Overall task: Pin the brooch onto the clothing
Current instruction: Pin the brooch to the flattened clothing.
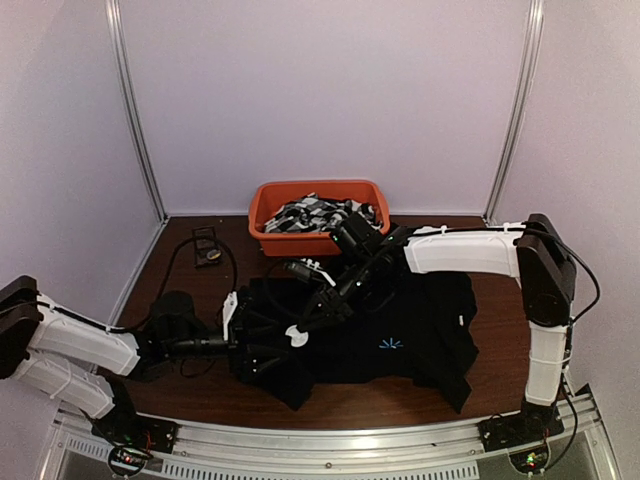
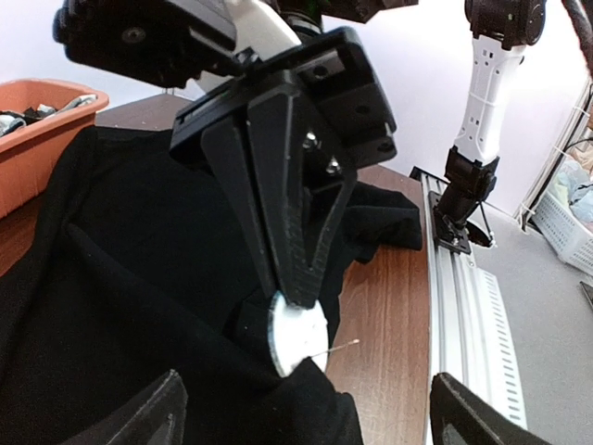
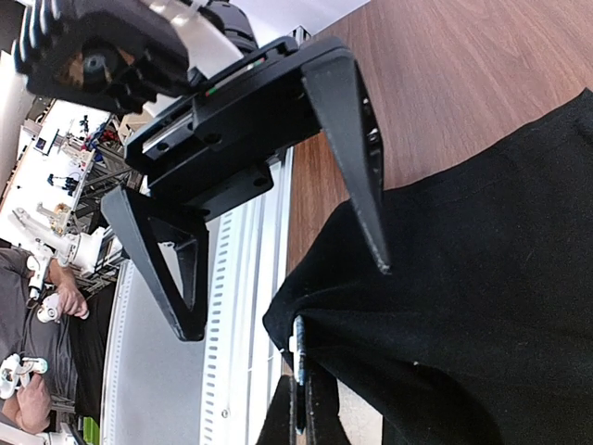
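Observation:
The black clothing (image 1: 420, 340) lies spread on the wooden table, with a light-blue starburst (image 1: 391, 346) on its front. My right gripper (image 1: 308, 322) is shut on the brooch (image 1: 296, 336), a white disc, at the shirt's bunched left part. In the left wrist view the right gripper's fingers (image 2: 296, 232) pinch the brooch (image 2: 295, 341) from above. A fold of the clothing (image 2: 120, 269) covers the disc's lower edge, and a thin pin (image 2: 345, 348) pokes out to the right. My left gripper (image 2: 310, 413) stands wide open around the fold, touching nothing. In the right wrist view the brooch (image 3: 298, 345) shows edge-on against the clothing (image 3: 491, 306).
An orange bin (image 1: 262, 205) with black-and-white patterned fabrics (image 1: 315, 215) stands at the back. A small black device (image 1: 208, 248) lies at the back left. The aluminium rail (image 1: 330, 440) runs along the near edge.

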You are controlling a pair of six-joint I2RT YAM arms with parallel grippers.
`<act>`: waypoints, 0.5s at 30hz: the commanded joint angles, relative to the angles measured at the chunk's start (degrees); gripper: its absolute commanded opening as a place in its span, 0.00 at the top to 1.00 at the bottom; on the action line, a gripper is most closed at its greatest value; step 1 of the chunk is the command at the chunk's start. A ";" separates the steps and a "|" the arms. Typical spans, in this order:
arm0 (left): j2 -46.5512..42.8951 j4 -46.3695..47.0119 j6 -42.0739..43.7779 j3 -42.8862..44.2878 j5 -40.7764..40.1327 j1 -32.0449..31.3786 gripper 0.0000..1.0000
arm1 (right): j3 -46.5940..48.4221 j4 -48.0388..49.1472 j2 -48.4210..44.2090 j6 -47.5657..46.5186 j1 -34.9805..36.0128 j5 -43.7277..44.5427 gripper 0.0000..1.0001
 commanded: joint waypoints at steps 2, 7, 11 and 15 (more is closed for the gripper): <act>6.03 18.19 -2.51 -0.10 5.69 3.15 0.09 | -1.04 -0.75 -1.76 -1.47 -0.19 -1.92 1.00; 13.35 30.94 -7.36 -0.73 10.67 4.48 0.13 | -1.01 -1.09 -2.14 -1.53 -0.19 -2.22 1.00; 19.24 36.47 -11.07 1.53 16.35 5.47 0.21 | -0.64 -1.27 -1.83 -1.56 -0.17 -2.52 1.00; 23.01 41.78 -14.42 2.03 18.73 6.45 0.24 | -1.17 -0.85 -2.13 -1.58 -0.13 -3.11 1.00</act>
